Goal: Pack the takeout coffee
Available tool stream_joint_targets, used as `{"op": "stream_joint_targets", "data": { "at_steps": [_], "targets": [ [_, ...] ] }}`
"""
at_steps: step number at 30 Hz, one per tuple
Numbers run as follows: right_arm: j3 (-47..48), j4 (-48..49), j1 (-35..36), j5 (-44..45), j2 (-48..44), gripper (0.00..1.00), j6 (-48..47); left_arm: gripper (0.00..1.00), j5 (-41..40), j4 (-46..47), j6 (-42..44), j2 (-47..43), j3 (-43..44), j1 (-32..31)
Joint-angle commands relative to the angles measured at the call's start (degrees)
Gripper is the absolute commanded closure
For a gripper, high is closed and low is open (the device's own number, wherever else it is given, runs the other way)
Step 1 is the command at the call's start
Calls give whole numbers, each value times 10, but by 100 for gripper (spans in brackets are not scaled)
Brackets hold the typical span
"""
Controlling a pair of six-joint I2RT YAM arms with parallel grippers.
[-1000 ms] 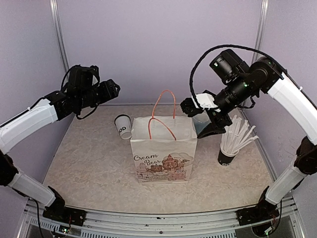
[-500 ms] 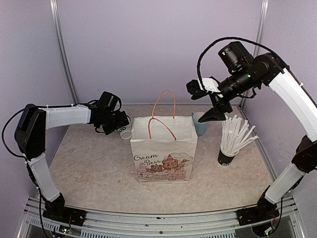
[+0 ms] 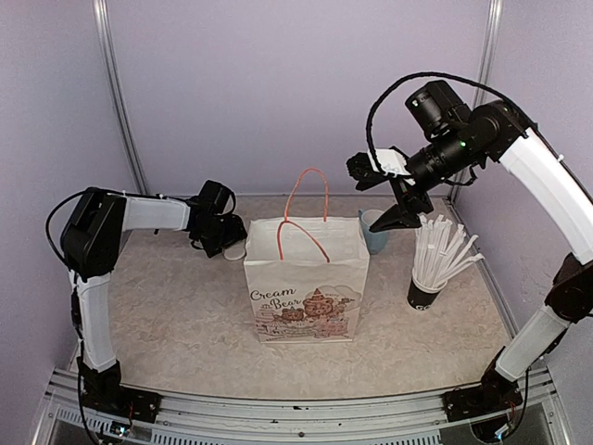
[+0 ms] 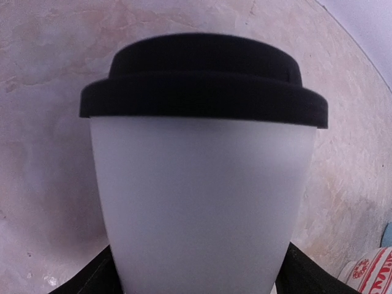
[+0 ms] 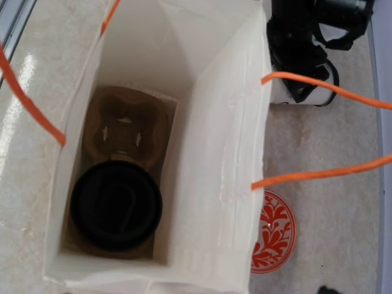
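**One cup bagged, the other between the left claw's fingers**

The paper bag (image 3: 306, 273) stands upright mid-bench (image 3: 176, 315), its orange handles up. The right wrist view looks down into it. A brown card carrier (image 5: 125, 128) lies on the bottom. One lidded cup (image 5: 116, 205) sits in the carrier's nearer slot, and only its black lid shows.

The second cup (image 4: 202, 202) lies on its side on the bench just behind the bag's left rear corner. Its white body and black lid fill the left wrist view. The left claw (image 3: 225, 239) reaches in low and angled down. A dark finger (image 4: 92, 278) shows at each side of the cup's base, so the claw is spread wide around it. I cannot tell whether the pads press on the paper or only flank it.

The right claw (image 3: 374, 193) hangs high over the bag's right rear corner with its fingers spread apart and nothing between them. Under it, just behind the bag, stands a blue mug (image 3: 375, 236). A dark cup of white straws (image 3: 424, 295) stands to the bag's right, apart from it.
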Motion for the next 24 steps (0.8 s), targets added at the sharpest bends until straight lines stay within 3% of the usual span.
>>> {"op": "stream_joint_targets", "data": {
  "at_steps": [1, 9, 17, 20, 22, 24],
  "targets": [
    [-9, -1, -2, -14, -1, 15, -1, 22, 24, 16, -5, 30, 23, 6],
    [4, 5, -2, -18, -1, 16, 12, 32, 37, 63, 12, -33, -42, 4],
    [85, 97, -4, 19, 34, 15, 75, 32, -1, 158, 98, -279, -194, 0],
    [146, 128, -4, 4, 67, 10, 111, 31, 23, 246, 165, -370, -241, -6],
    [184, 138, -4, -22, 94, 2, 131, 31, 70, 310, 211, -432, -269, -16],
    [216, 148, -4, -48, 121, 1, 151, 30, 118, 365, 257, -470, -287, -30]
  ]
}}
